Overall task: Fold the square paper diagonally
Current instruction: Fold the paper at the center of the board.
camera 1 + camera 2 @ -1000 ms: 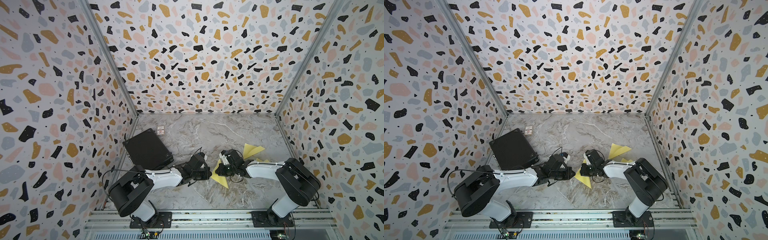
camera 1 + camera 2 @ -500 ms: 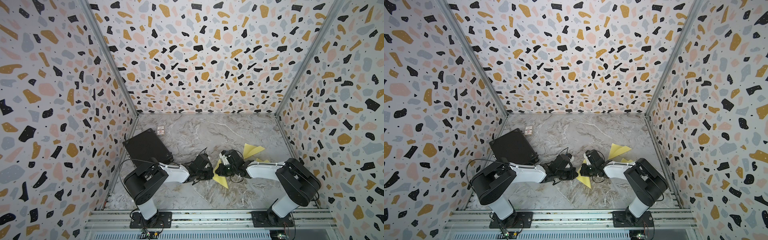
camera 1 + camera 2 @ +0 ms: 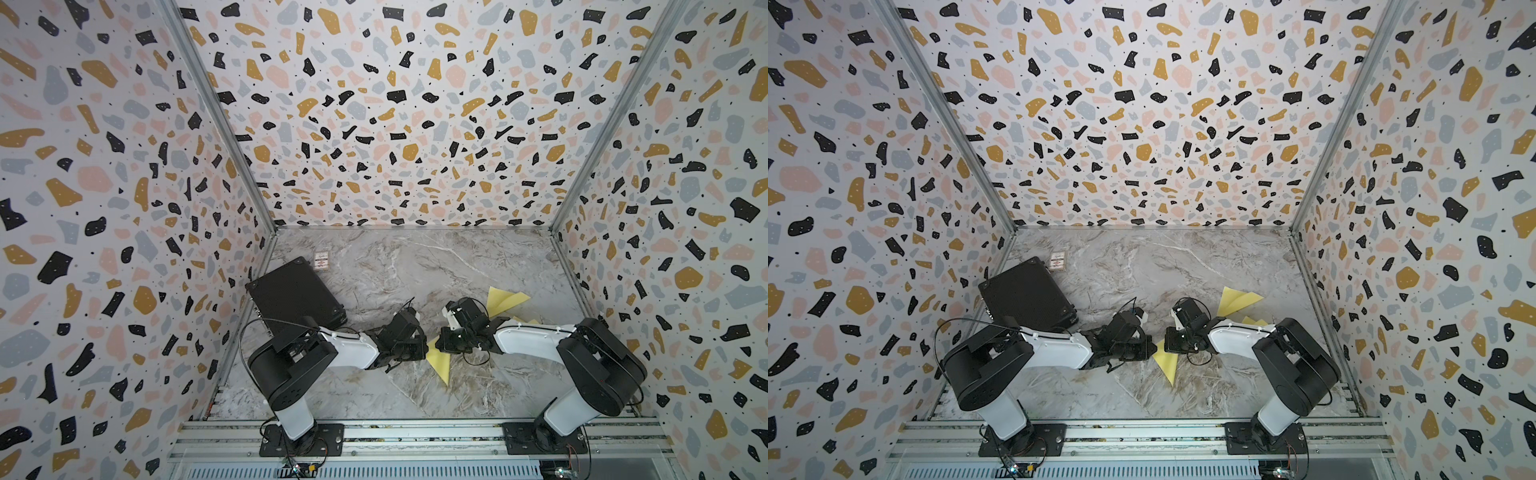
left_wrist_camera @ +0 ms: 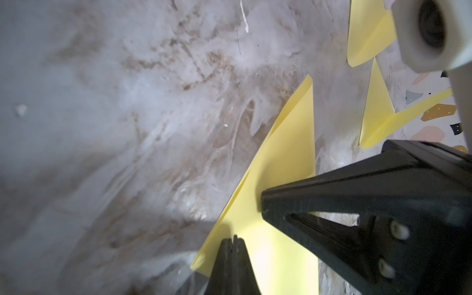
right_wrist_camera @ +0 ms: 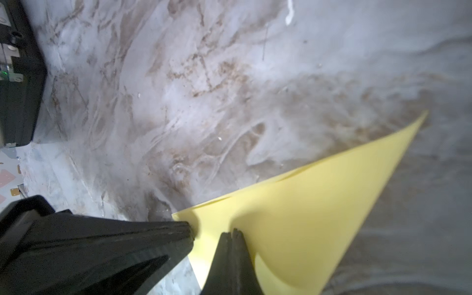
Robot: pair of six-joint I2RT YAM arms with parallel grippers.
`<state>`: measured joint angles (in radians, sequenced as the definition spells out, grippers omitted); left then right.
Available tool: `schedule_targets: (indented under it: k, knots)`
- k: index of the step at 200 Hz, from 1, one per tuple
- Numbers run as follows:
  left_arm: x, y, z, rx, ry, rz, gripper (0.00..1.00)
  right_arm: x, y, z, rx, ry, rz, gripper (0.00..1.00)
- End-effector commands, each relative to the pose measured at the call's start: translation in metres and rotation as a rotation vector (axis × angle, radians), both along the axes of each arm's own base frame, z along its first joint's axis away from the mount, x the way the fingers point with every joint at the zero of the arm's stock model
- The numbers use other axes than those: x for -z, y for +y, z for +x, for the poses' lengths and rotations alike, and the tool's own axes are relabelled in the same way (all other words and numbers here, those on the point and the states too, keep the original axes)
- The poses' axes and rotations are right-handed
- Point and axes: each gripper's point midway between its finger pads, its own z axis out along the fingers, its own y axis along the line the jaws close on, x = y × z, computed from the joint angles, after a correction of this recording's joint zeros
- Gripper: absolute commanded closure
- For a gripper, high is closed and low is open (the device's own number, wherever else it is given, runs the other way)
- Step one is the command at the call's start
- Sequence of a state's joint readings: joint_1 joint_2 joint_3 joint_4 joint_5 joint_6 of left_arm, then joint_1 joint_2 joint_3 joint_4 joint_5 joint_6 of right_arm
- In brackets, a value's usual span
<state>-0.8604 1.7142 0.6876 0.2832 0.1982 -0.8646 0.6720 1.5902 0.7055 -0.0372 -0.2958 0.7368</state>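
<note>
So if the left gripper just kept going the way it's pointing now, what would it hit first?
Most likely the right gripper. The left gripper, shut and pressing on the folded yellow paper, points across the paper straight at it, tips nearly meeting in both top views. Their relative height is hard to judge.

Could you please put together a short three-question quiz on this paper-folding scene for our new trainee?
1. True or false: both tools are shut.
2. What shape is the yellow paper between the left tool and the right tool: A flat square, B folded triangle, C crumpled ball?
3. What dark object lies near the left wall?

Key: 1 true. 2 B. 3 the black case.
</note>
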Motion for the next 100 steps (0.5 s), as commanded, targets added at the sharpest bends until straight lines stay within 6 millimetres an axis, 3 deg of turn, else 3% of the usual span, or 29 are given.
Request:
schedule_targets:
  k: [1, 43, 100]
  knots:
    - [0.066, 0.058, -0.026, -0.061, 0.128, 0.272, 1.0, 0.011, -0.027, -0.009, 0.051, 0.047, -0.072, 1.0]
    - [0.069, 0.064, -0.028, -0.068, 0.127, 0.293, 1.0, 0.012, -0.049, -0.015, 0.117, 0.053, -0.079, 1.0]
    - [0.071, 0.072, -0.029, -0.08, 0.113, 0.318, 1.0, 0.01, -0.061, -0.015, 0.213, 0.048, -0.049, 0.96]
